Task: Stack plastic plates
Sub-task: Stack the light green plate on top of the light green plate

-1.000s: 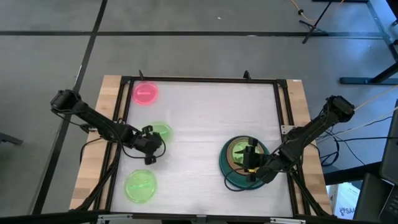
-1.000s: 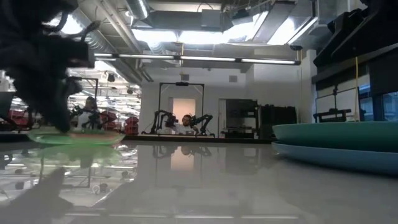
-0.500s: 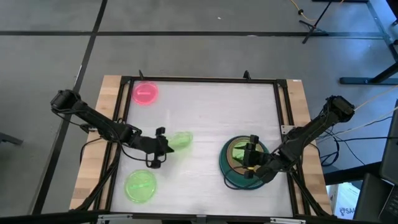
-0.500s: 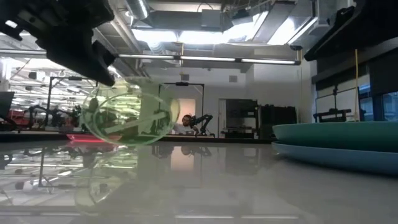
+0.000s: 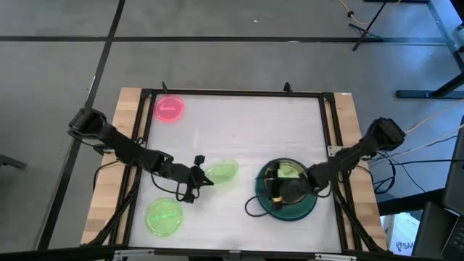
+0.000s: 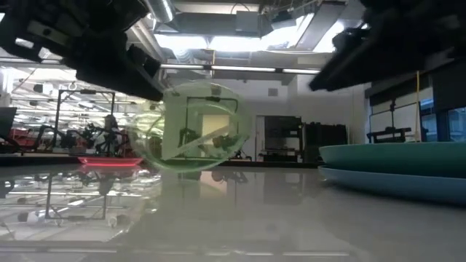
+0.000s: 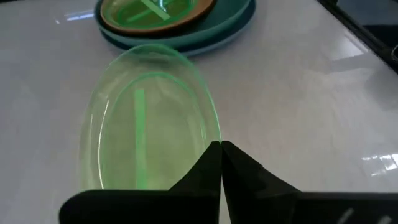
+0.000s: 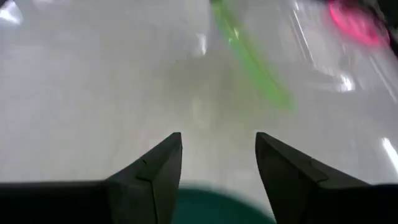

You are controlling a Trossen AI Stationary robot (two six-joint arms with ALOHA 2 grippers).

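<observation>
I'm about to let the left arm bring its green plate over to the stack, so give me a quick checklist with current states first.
1. Left claw shut on the carried green plate: ok.
2. Carried plate lifted off the table: ok, low view.
3. Stack topped by a green plate, ready: ok.
4. Path over the stack free: not ok, right claw hovers there, open and empty.
5. Pink plate and other green plate out of the way: ok.
</observation>
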